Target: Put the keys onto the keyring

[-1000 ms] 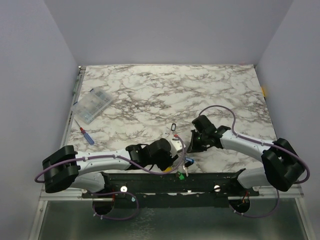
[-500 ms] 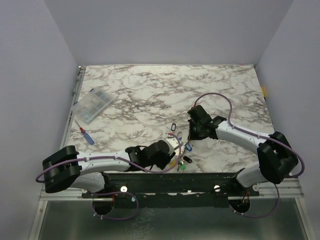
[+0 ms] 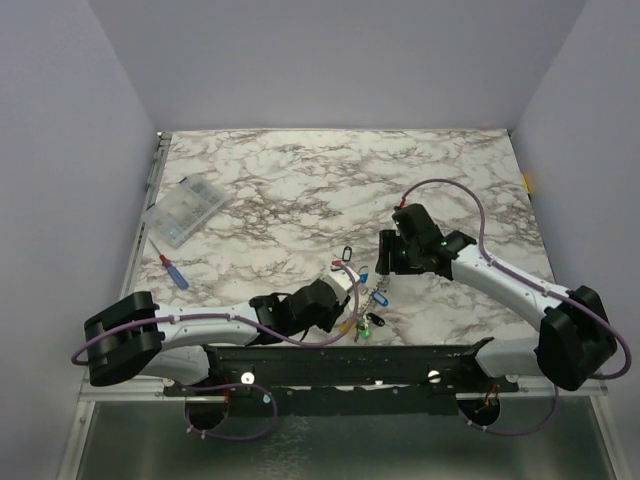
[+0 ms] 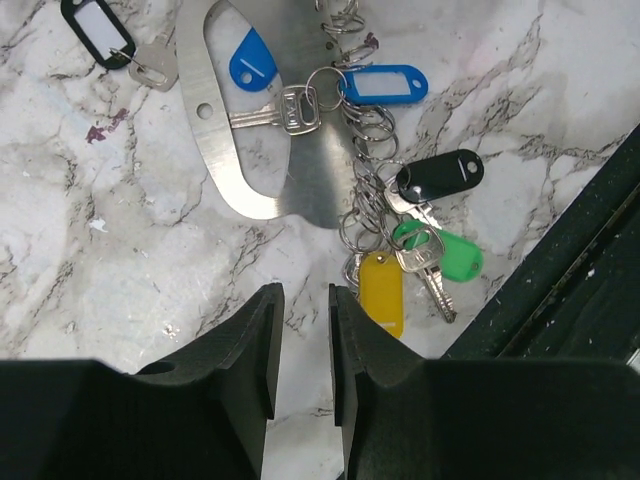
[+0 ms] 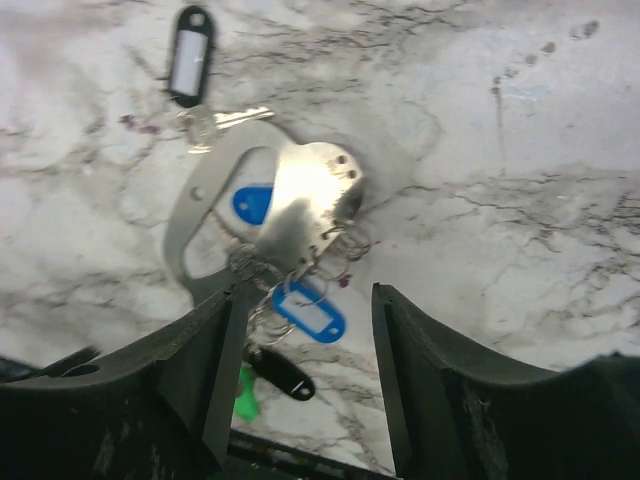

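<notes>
A flat silvery metal plate [image 4: 300, 170] lies on the marble, with several small wire keyring loops [image 4: 365, 120] chained along its edge. The keys hang on those loops, with blue [image 4: 252, 62], blue-framed [image 4: 385, 84], black [image 4: 440, 178], green [image 4: 450, 256] and yellow [image 4: 382, 292] tags. One black-tagged key [image 4: 95, 30] lies apart. My left gripper [image 4: 302, 292] hovers just short of the bunch, its jaws a narrow gap apart and empty. My right gripper [image 5: 307, 290] hangs partly open above the plate [image 5: 310, 195], holding nothing. In the top view the bunch [image 3: 375, 298] lies between both grippers.
A clear compartment box [image 3: 185, 212] and a red-and-blue screwdriver [image 3: 173, 272] lie at the left. The black base rail [image 3: 350, 362] runs along the near edge, close beside the green tag [image 4: 590, 250].
My right gripper has gone from shut to partly open and let go of the bunch, which now lies on the table. My left jaws have narrowed a little.
</notes>
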